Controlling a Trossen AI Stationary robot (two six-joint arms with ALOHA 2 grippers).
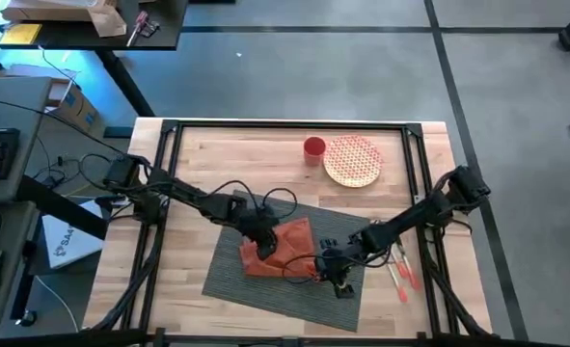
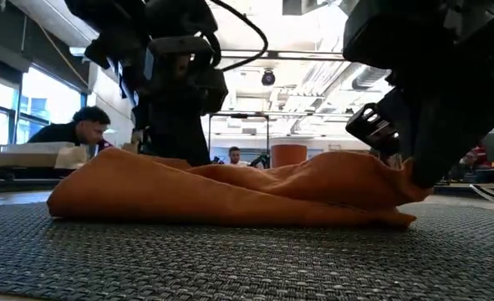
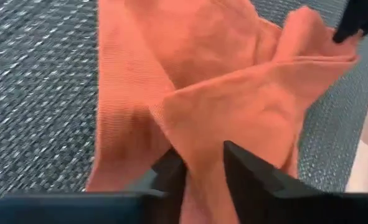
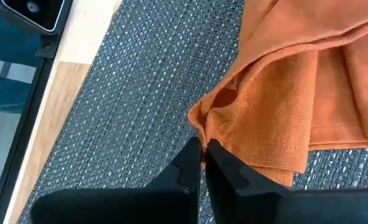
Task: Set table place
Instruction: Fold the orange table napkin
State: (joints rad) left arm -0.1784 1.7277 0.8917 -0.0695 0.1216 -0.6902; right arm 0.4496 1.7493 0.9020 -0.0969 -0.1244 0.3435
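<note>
The right hand pinches the crumpled orange-red cloth napkin (image 1: 280,246) on the dark grey ribbed placemat (image 1: 265,294); the left hand (image 3: 199,171) is open over it. Pulling could slip a corner free.

Table (image 1: 217,159): large rectangular light-wood butcher-block top, black rail frame running around it. Place (image 1: 256,289): dark grey ribbed placemat, lying flat and skewed on the table's near-centre, its near right corner reaching toward the table's near edge.

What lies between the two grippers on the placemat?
The crumpled orange napkin spans the gap between left gripper and right gripper, only the right pinching an end; clearest in the high view.
</note>
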